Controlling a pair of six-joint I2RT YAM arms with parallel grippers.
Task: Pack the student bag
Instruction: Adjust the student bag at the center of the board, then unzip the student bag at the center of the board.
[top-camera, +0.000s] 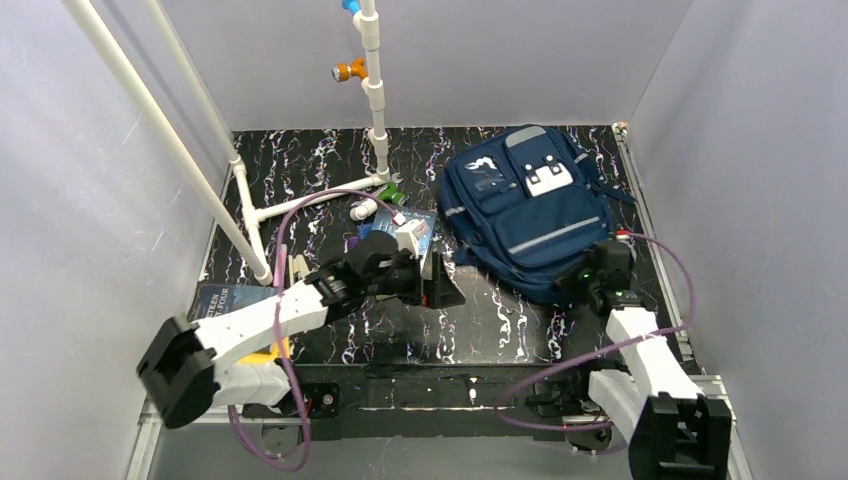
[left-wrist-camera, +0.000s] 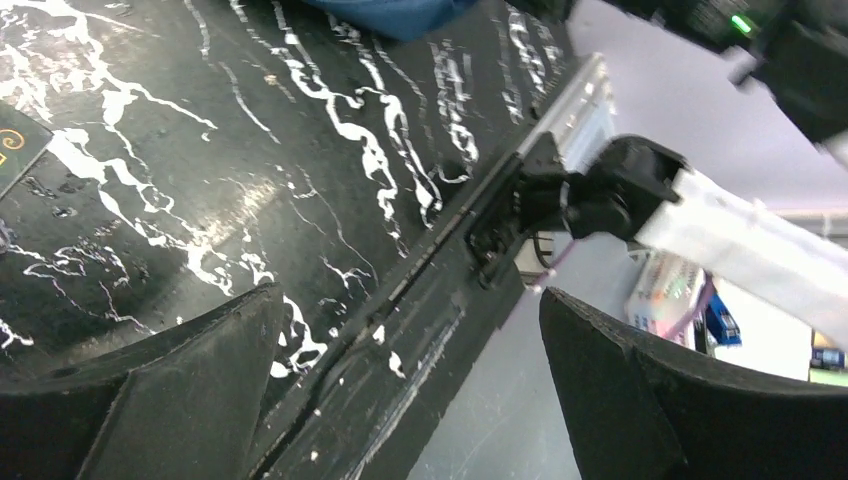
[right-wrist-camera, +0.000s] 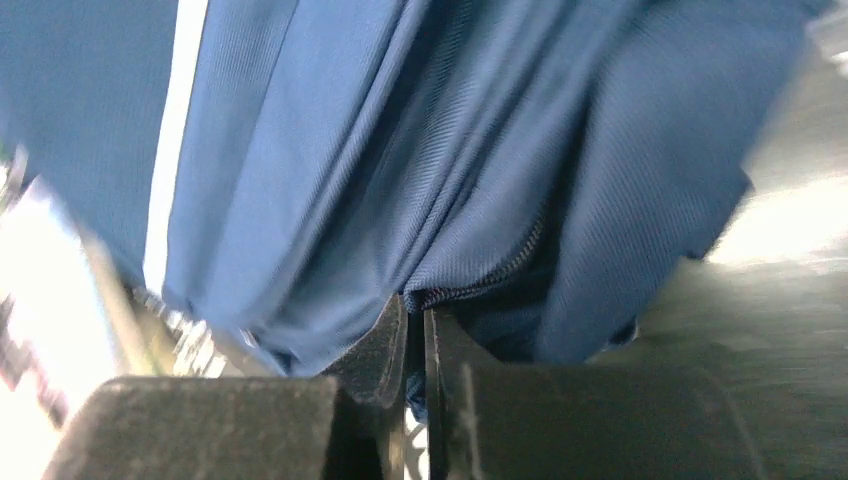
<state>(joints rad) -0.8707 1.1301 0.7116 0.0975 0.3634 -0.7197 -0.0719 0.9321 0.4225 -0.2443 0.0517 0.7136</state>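
Top external view: the student bag (top-camera: 525, 205) lies flat on the black marbled tabletop (top-camera: 500, 330), front pockets up. Its near right edge is against the right end effector (top-camera: 588, 282), which reaches in from below. The left end effector (top-camera: 443, 286) hangs over the middle of the tabletop, with the bag beyond it and to its right, apart from it. A book (top-camera: 405, 230) lies just beyond it, beside a white pipe frame (top-camera: 245, 215).

Left wrist view: the left end effector (left-wrist-camera: 410, 310) has its fingers (left-wrist-camera: 180, 400) spread wide, with nothing between them. Under the gap runs the tabletop's (left-wrist-camera: 250, 180) front edge. The right arm (left-wrist-camera: 730, 235) crosses ahead on the right, and a corner of the student bag (left-wrist-camera: 390, 12) shows far ahead.

Right wrist view: the right end effector (right-wrist-camera: 408, 335) has its fingers (right-wrist-camera: 375, 350) drawn almost together. They are clamped on a fold of the student bag's (right-wrist-camera: 330, 150) navy fabric, where a zipper seam (right-wrist-camera: 490, 270) runs down to the tips. The bag fills the view directly ahead.
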